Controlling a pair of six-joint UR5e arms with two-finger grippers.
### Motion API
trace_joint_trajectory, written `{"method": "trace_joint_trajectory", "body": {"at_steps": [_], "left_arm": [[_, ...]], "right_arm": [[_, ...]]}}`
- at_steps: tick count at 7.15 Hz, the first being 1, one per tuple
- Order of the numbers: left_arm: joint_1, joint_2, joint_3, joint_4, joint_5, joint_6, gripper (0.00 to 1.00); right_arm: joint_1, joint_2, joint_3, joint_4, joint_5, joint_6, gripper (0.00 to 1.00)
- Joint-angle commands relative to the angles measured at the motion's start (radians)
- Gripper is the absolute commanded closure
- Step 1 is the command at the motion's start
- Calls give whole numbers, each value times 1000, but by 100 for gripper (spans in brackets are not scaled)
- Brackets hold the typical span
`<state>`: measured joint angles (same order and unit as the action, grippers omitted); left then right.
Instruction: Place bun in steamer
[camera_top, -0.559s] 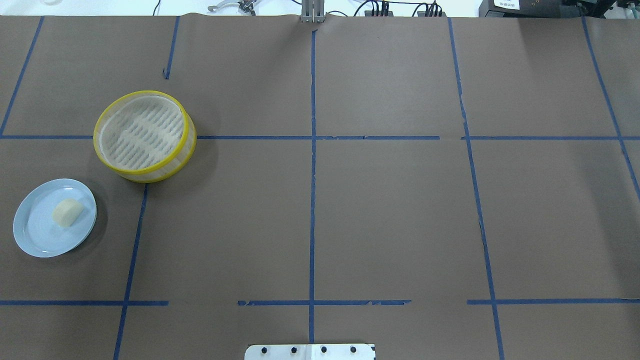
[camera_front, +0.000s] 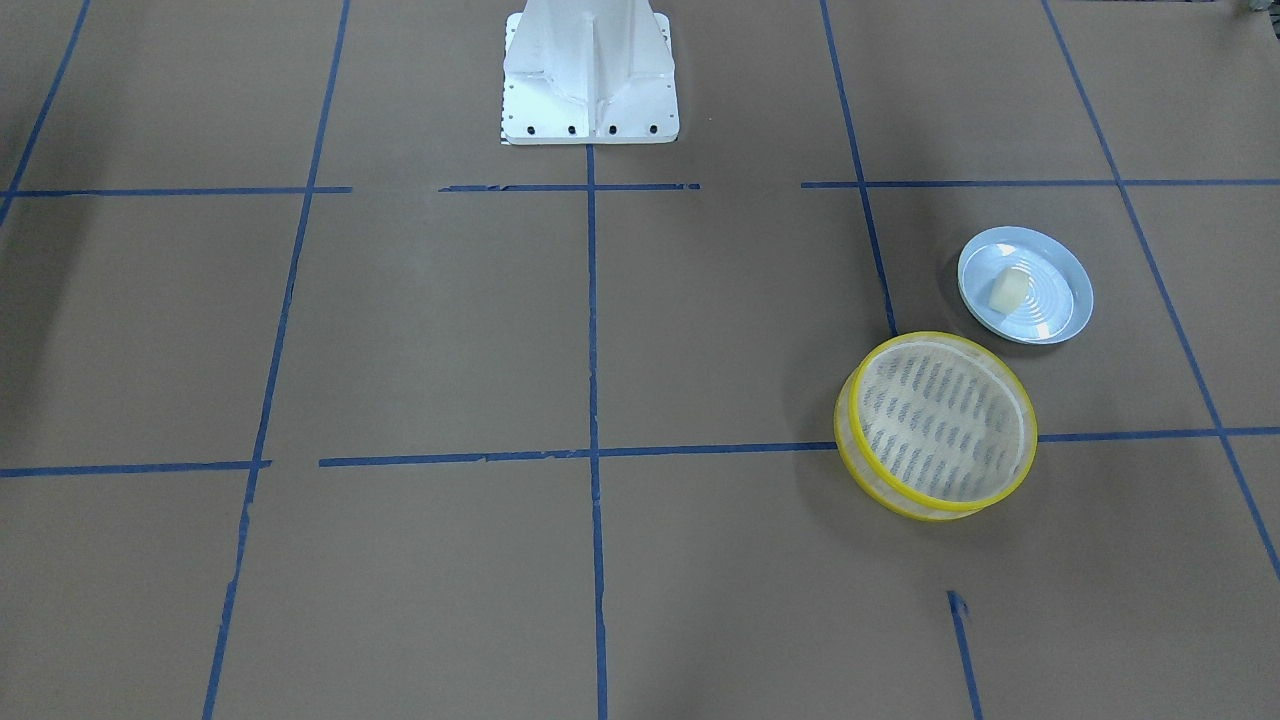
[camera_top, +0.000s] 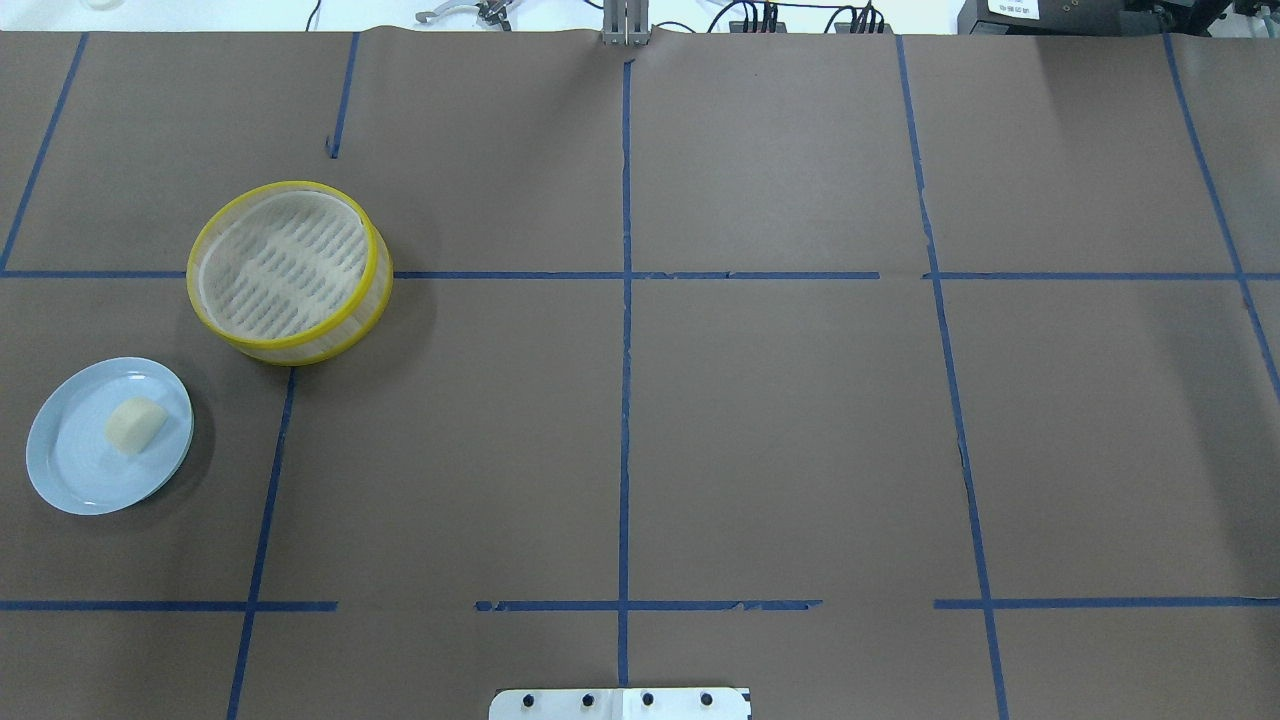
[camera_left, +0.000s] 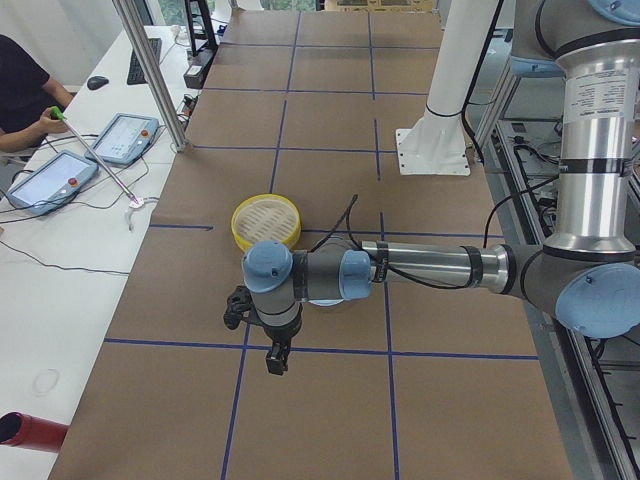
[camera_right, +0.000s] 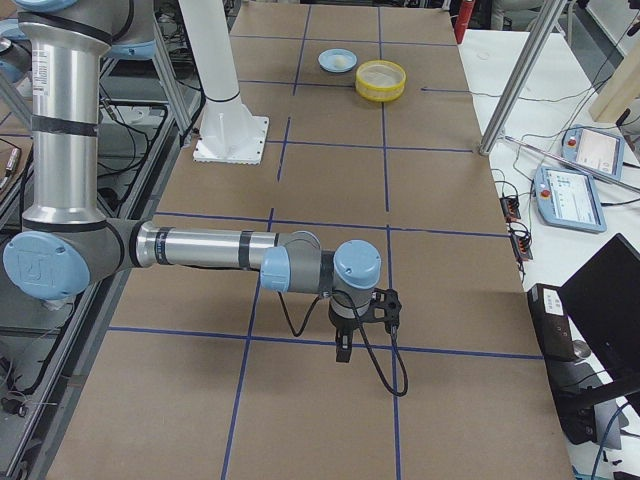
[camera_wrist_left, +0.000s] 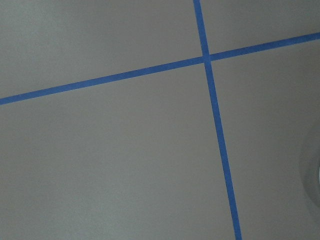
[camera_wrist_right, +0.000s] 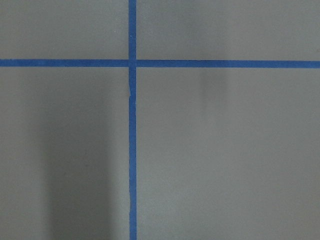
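Note:
The bun (camera_top: 135, 424) is a small cream block lying on a pale blue plate (camera_top: 70, 470) at the table's left side; it also shows in the front-facing view (camera_front: 1005, 292). The steamer (camera_top: 288, 270), with yellow rims and a slotted base, stands empty a little beyond the plate and is also in the front-facing view (camera_front: 938, 425). My left gripper (camera_left: 277, 360) shows only in the exterior left view, hanging high over the paper close to the plate. My right gripper (camera_right: 343, 350) shows only in the exterior right view, far from both. I cannot tell whether either is open or shut.
Brown paper with a grid of blue tape lines (camera_top: 625, 300) covers the table. The white robot base (camera_front: 590, 75) stands at the robot's edge. Operator tablets (camera_left: 120, 140) and cables lie beyond the far edge. Both wrist views show only paper and tape.

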<state>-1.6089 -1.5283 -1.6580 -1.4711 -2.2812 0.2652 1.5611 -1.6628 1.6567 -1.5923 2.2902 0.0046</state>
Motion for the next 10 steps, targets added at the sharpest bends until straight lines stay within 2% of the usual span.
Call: {"method": "trace_joint_trajectory", "body": {"at_steps": [1, 5, 8, 9, 10], "left_arm": [[0, -13, -31, -5, 0, -12, 0], [4, -3, -219, -5, 20, -121, 0], [18, -3, -290, -27, 9, -150, 0], [32, -4, -328, -41, 8, -249, 0], [84, -4, -324, -69, 11, -285, 0]], "right_arm": [[1, 0, 0, 0, 0, 0, 0], [-1, 0, 0, 0, 0, 0, 0], [0, 0, 0, 0, 0, 0, 0], [1, 0, 0, 0, 0, 0, 0], [-1, 0, 0, 0, 0, 0, 0]]}}
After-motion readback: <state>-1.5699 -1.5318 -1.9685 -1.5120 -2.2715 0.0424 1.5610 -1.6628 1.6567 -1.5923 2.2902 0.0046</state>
